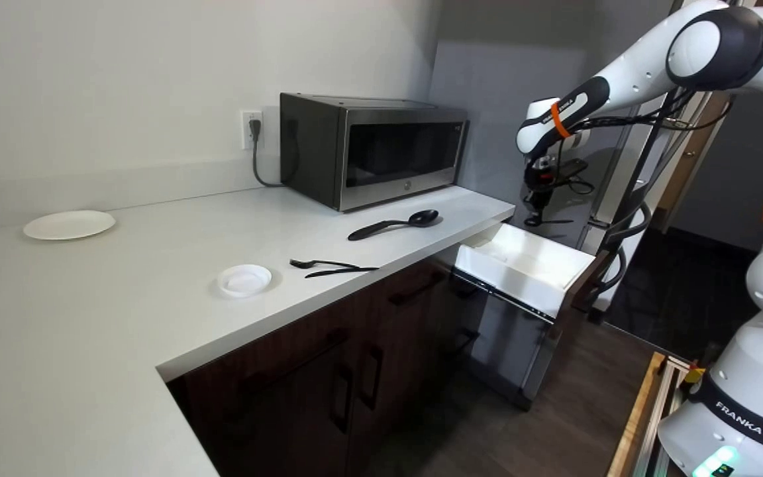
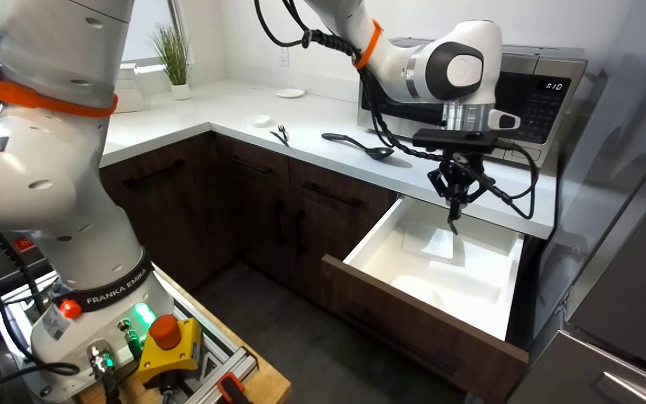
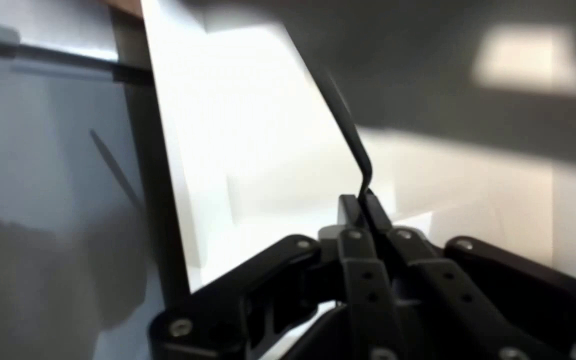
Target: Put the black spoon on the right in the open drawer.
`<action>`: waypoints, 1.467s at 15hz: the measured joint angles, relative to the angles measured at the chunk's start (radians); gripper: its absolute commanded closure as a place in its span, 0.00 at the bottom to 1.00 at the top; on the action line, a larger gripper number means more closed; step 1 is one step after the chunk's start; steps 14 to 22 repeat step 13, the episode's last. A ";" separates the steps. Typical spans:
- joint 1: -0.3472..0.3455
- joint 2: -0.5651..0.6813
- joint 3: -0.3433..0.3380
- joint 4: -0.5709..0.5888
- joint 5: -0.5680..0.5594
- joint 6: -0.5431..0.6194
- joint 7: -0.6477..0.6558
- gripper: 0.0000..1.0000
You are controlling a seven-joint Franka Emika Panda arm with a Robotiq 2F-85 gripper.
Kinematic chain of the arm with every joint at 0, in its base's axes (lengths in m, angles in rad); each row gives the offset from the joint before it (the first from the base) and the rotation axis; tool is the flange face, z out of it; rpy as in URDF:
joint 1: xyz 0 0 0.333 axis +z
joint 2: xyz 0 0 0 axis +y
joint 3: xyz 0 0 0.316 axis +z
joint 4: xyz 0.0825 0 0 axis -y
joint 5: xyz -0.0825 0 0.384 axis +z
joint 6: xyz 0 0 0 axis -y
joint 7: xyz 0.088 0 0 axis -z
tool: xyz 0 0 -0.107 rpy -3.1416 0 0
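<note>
The black spoon (image 1: 424,218) lies on the white counter in front of the microwave, its bowl toward the drawer end; it also shows in an exterior view (image 2: 379,152). It is out of the wrist view. The open drawer (image 2: 441,325) has a white interior and brown front; its white side wall (image 1: 510,279) and its inside in the wrist view (image 3: 248,100) also show. My gripper (image 3: 363,200) is over the drawer, pointing down, its fingertips (image 2: 455,212) shut on a slim black utensil (image 3: 342,114). The utensil (image 1: 557,221) sticks out sideways above the drawer. Its far end is blurred.
A small black fork (image 1: 303,264) and black knife (image 1: 340,271) lie near the counter's front edge. A small white dish (image 1: 244,281) and white plate (image 1: 69,225) stand farther along. The microwave (image 1: 391,152) stands behind the spoon. A steel appliance (image 2: 626,269) stands beside the drawer.
</note>
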 measured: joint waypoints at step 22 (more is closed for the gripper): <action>0.006 -0.251 0.073 -0.358 0.484 0.270 -0.290 0.00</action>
